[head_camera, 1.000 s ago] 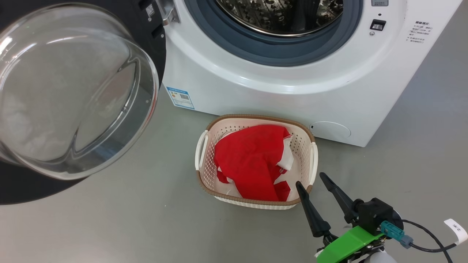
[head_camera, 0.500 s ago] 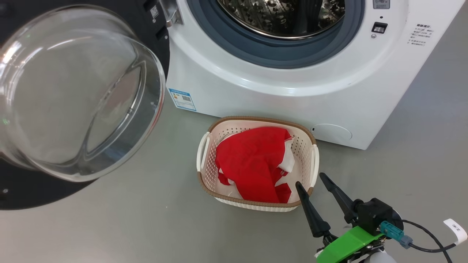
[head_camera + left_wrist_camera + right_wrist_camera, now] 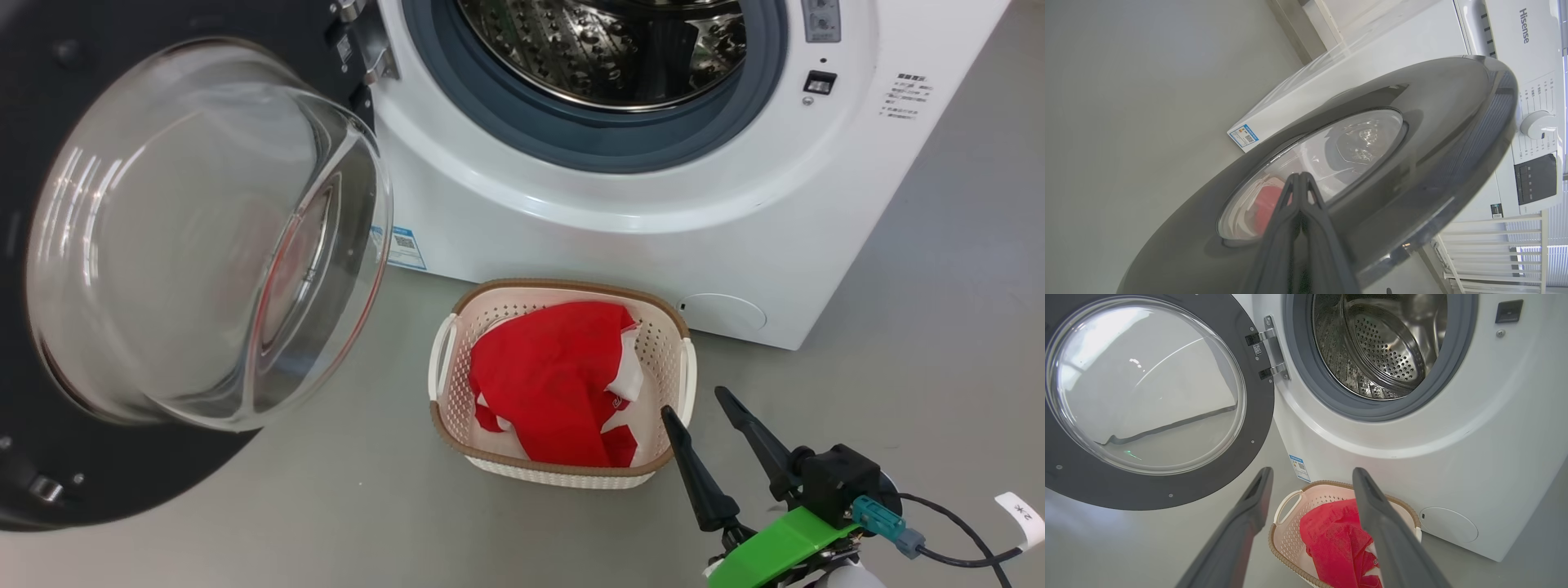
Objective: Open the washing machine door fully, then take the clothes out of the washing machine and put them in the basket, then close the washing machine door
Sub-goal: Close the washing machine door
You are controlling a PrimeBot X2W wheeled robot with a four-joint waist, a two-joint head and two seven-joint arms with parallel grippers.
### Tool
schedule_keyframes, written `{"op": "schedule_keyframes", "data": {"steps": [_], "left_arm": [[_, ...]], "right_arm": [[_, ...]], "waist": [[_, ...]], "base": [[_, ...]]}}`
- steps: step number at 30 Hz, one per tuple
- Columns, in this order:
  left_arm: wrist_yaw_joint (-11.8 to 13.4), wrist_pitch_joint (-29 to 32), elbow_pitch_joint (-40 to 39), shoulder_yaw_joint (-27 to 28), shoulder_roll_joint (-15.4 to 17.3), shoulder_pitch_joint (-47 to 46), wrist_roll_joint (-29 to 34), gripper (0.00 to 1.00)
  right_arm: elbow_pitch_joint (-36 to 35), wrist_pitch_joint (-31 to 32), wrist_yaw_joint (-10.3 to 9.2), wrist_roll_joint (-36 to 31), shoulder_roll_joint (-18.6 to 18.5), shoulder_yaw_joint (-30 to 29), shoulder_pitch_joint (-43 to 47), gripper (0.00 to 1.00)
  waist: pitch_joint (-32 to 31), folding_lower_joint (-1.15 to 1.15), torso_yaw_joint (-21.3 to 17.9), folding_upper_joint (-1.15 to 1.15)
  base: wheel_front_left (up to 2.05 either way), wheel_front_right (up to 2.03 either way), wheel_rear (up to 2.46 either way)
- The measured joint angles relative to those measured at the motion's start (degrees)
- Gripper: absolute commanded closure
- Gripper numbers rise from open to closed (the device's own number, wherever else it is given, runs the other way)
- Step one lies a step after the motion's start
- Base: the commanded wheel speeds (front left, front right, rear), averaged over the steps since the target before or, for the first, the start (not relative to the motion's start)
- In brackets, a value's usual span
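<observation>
1. Grey floor [image 3: 245, 506] lies all around, and the white washing machine [image 3: 571, 220] stands on it at the far side.
2. Its steel drum [image 3: 604, 49] looks empty to me.
3. The red clothes [image 3: 547, 376] lie in the basket [image 3: 563, 287], which sits on the floor just in front of the machine.
4. So I think one job is left: shutting the door [image 3: 49, 474].
5. The door hangs wide open on the left. It is held by the hinge [image 3: 371, 53] at the left edge of the round hole.
6. My left gripper [image 3: 1299, 176] is closed tight with nothing in it. Its tips point at the outer side of the door, right by the glass window. I cannot tell if they touch it.
7. My right gripper [image 3: 692, 400] is spread wide and holds nothing. It hangs by the near right corner of the basket, well apart from the door.
8. The left arm is the nearer one, and it is on the outer side of the door. A push from there should swing the door to the right, toward the hole.
9. The right gripper must not be in the door's path.
</observation>
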Motion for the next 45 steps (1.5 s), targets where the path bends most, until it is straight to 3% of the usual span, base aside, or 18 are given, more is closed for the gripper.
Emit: {"op": "schedule_keyframes", "data": {"steps": [12, 26, 36, 45], "left_arm": [[0.00, 9.17, -13.52, 3.42, -1.52, 7.68, -4.21, 1.00], [0.01, 16.45, -29.95, 6.33, -8.78, 12.52, -3.61, 1.00], [0.01, 16.88, -38.40, 6.42, -14.60, 12.53, -0.12, 1.00], [0.01, 15.36, -41.08, 6.35, -17.29, 12.30, 3.07, 1.00]], "right_arm": [[-0.67, -0.01, 0.00, 0.11, 0.07, -0.35, 0.46, 0.00], [-1.67, -0.01, 0.00, -0.63, 0.22, -2.46, 2.64, 0.00], [-3.05, 0.00, 0.00, -1.10, 0.29, -4.56, 3.89, 0.00], [-4.47, -0.01, 0.00, -1.10, 0.34, -5.70, 3.88, 0.00]], "waist": [[-1.45, 0.00, -2.68, 0.00], [-2.63, 0.00, -8.36, 0.00], [-2.49, 0.00, -13.95, 0.00], [-2.08, 0.00, -18.94, 0.00]], "base": [[0.00, 0.00, 0.00], [0.00, 0.00, 0.00], [0.00, 0.00, 0.00], [0.00, 0.00, 0.00]]}}
